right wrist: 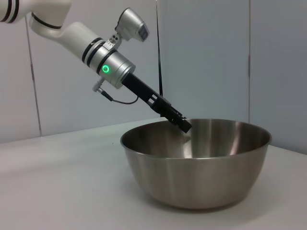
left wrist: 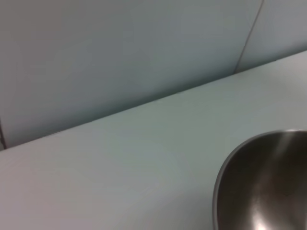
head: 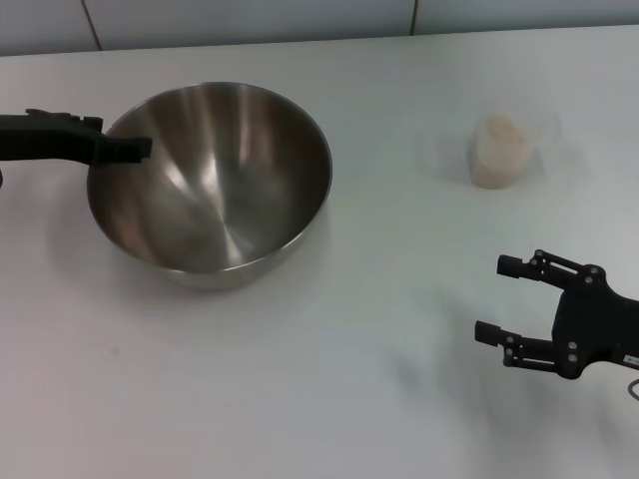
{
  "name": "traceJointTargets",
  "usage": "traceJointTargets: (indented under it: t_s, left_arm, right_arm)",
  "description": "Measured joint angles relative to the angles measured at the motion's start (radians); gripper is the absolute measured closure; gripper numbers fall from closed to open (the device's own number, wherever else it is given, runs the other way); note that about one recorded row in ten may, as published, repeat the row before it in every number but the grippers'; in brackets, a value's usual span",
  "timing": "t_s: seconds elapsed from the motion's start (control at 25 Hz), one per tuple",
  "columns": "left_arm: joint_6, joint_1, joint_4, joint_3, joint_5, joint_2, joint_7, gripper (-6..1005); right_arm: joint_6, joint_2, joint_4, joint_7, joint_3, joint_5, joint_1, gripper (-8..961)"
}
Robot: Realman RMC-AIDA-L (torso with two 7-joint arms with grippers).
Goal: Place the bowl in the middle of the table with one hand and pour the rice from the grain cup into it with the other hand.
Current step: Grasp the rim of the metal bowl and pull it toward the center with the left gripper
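The steel bowl (head: 215, 175) stands on the white table (head: 329, 399), left of the middle. My left gripper (head: 128, 148) reaches in from the left and is open over the bowl's left rim, with one finger over the inside wall. The right wrist view shows this gripper over the bowl (right wrist: 196, 163). The left wrist view shows only part of the bowl (left wrist: 268, 182). The clear grain cup (head: 498, 151) stands at the back right with the rice (head: 496, 160) filling it. My right gripper (head: 493, 297) is open and empty, low over the table at the front right, well short of the cup.
A pale panelled wall (head: 300, 15) runs along the table's far edge. The white arm with a green light (right wrist: 103, 64) slants down to the bowl in the right wrist view.
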Motion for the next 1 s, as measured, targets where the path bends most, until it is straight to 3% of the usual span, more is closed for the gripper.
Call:
traceJointTargets:
  t_s: [0.32, 0.92, 1.0]
  left_arm:
    - [-0.008, -0.022, 0.015, 0.072, 0.070, 0.000, -0.088, 294]
    - [0.016, -0.046, 0.033, 0.084, 0.140, -0.001, -0.133, 305]
    - [0.021, -0.049, 0.033, 0.084, 0.140, -0.001, -0.133, 382]
  right_arm:
    - [-0.001, 0.000, -0.002, 0.000, 0.001, 0.000, -0.001, 127]
    - [-0.002, 0.000, -0.002, -0.002, 0.001, -0.001, -0.004, 126]
    - [-0.002, 0.000, -0.002, -0.002, 0.001, -0.001, -0.004, 126]
